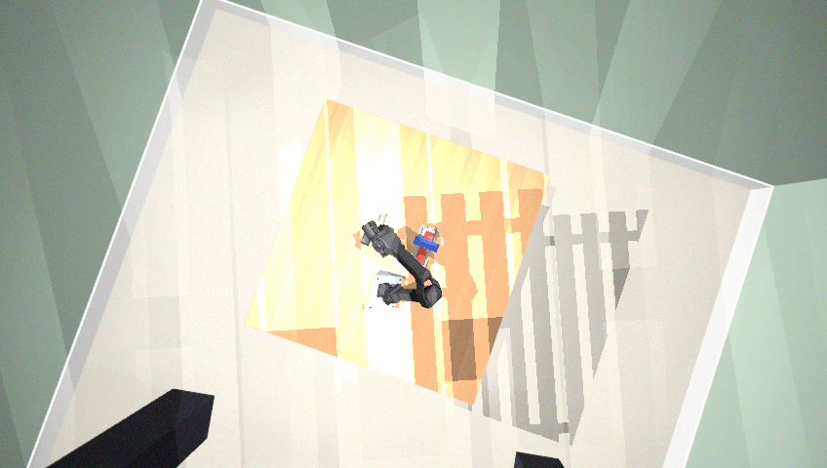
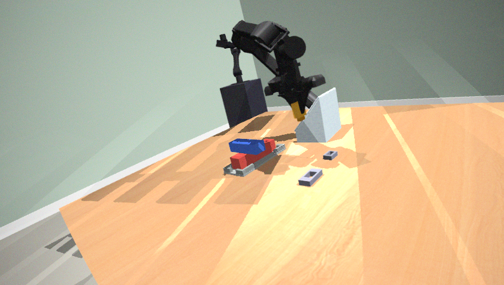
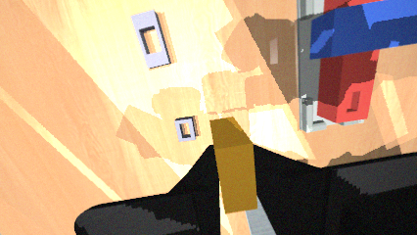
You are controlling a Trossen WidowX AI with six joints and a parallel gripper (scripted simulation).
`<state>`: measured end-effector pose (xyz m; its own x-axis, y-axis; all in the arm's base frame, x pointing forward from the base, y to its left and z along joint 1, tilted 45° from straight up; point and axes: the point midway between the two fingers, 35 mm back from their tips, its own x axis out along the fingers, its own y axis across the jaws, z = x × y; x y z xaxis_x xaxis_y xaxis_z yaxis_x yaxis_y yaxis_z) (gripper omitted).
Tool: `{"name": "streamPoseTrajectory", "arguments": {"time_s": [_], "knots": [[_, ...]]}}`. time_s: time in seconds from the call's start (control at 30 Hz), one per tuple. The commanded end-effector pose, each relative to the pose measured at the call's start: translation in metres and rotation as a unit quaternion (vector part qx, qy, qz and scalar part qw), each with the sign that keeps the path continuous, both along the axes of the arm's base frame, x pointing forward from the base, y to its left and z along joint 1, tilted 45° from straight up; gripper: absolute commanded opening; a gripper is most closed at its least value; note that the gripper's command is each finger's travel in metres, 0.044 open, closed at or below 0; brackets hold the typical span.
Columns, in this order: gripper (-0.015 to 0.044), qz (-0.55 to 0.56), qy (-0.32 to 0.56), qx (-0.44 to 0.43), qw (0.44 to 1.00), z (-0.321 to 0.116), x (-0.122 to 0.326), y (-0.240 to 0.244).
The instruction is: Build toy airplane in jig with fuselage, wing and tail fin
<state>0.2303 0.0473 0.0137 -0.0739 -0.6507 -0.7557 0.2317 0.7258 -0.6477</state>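
Note:
The red fuselage (image 1: 420, 256) (image 2: 238, 161) (image 3: 340, 105) lies in the grey cradle (image 2: 262, 162) (image 3: 306, 73), looking flat. The blue wing (image 1: 426, 243) (image 2: 246, 145) (image 3: 362, 29) lies crosswise on top of it; its tab is hidden. The tail socket (image 3: 353, 101) shows as an empty opening near the fuselage's end in the wrist view. My gripper (image 2: 298, 104) (image 3: 226, 148) is shut on the yellow-brown tail fin (image 2: 298, 114) (image 3: 237, 178), which points down from the fingers. It holds the fin above the table, to one side of the cradle.
A larger grey holder (image 2: 304, 183) (image 3: 159, 59) and a smaller one (image 2: 326, 157) (image 3: 179, 131), both hollow, lie on the table beside the cradle. A pale blue wedge-shaped block (image 2: 330, 116) stands behind the fin. A dark pedestal (image 2: 243, 102) stands farther back.

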Motion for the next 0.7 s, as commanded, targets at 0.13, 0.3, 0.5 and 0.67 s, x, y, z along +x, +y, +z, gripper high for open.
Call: {"name": "streamPoseTrajectory", "arguments": {"time_s": [0.13, 0.3, 0.5, 0.67], "knots": [[0.0000, 0.006, 0.001, 0.002, 1.000, 0.015, 0.001, -0.022], [0.0000, 0.007, 0.000, 0.004, 1.000, 0.024, 0.000, -0.037], [0.0000, 0.009, -0.001, 0.004, 1.000, 0.035, -0.002, -0.054], [0.0000, 0.009, -0.001, 0.003, 1.000, 0.043, -0.006, -0.068]]}}
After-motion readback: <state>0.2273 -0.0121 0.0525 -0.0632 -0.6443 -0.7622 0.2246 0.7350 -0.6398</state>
